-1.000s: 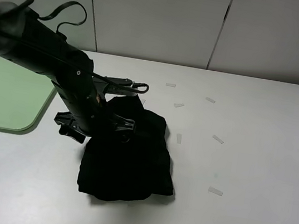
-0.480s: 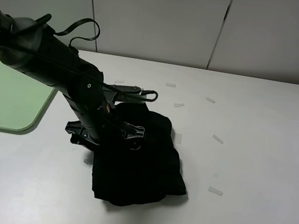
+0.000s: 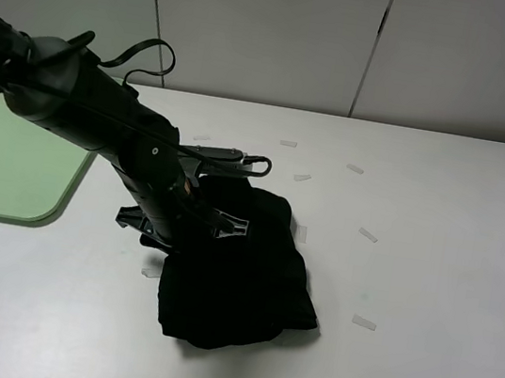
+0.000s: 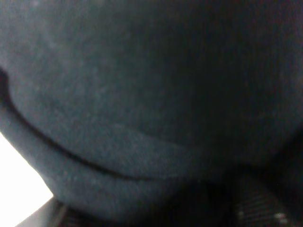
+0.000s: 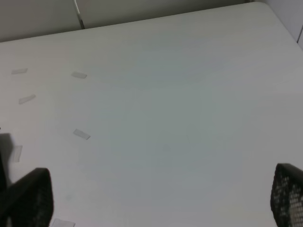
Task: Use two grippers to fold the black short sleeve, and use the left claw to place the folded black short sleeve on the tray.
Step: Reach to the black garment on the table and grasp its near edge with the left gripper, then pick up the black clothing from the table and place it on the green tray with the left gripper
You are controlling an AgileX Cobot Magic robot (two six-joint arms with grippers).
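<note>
The black short sleeve (image 3: 244, 278) lies folded into a thick bundle on the white table, a little left of centre. My left gripper (image 3: 224, 225) is pressed down into the bundle's upper left edge, and its arm reaches in from the far left. In the left wrist view, dark fabric (image 4: 142, 94) fills the picture and hides the jaws, so their state is unclear. The pale green tray (image 3: 5, 162) sits at the left edge, apart from the shirt. My right gripper (image 5: 158, 196) hangs open over bare table, with nothing between its fingertips (image 5: 29, 195). It is outside the high view.
Several small strips of clear tape (image 3: 367, 235) are scattered over the table's right half, also seen as tape (image 5: 81, 135) in the right wrist view. A grey panelled wall (image 3: 267, 30) runs along the far table edge.
The left arm has moved right and lowered into the shirt. The bundle has slid to the right with it. The right gripper's state is unchanged.
</note>
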